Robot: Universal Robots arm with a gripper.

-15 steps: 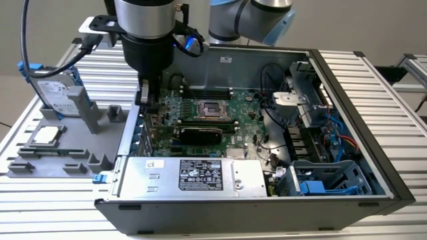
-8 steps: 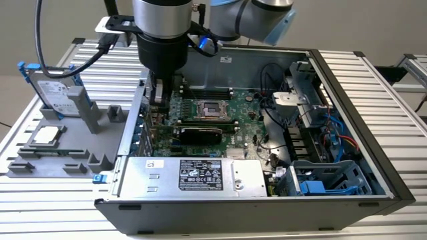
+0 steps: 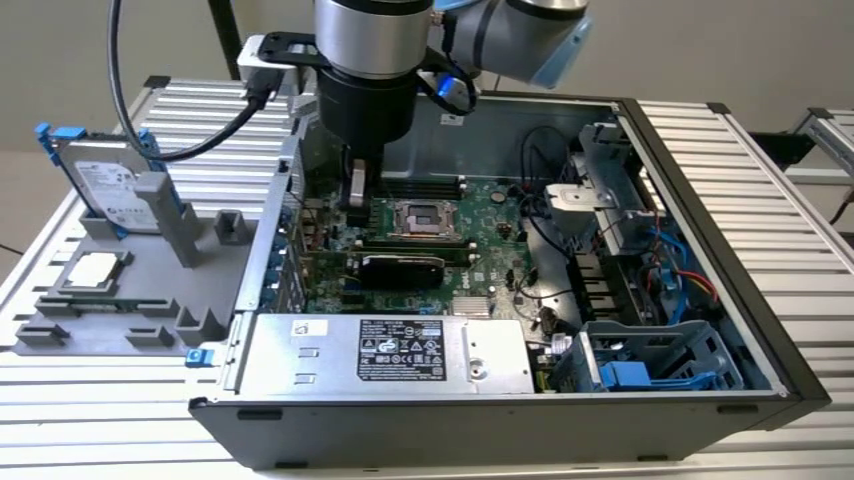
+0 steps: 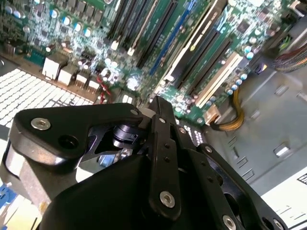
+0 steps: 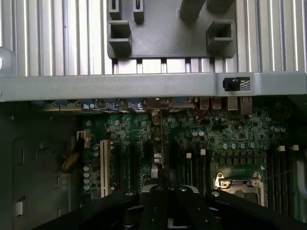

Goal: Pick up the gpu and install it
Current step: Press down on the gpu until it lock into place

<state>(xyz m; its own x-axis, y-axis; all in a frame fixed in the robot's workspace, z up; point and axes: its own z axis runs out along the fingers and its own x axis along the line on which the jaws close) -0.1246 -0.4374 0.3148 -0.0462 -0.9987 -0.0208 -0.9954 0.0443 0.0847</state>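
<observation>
Hand (image 3: 356, 190), grip unreadable, above seated gpu (image 3: 400, 267) inside open-topped case (image 3: 694, 150).

Arm (image 3: 367, 60) vertical, end effector (image 3: 356, 190) pointing down, empty

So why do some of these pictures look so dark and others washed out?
In the exterior view, even light shows the open grey computer case clearly. In the first wrist view, the ribbed metal table glares pale while the green motherboard sits in shadow. In the second wrist view, the black end effector looks sharp close up.
</observation>
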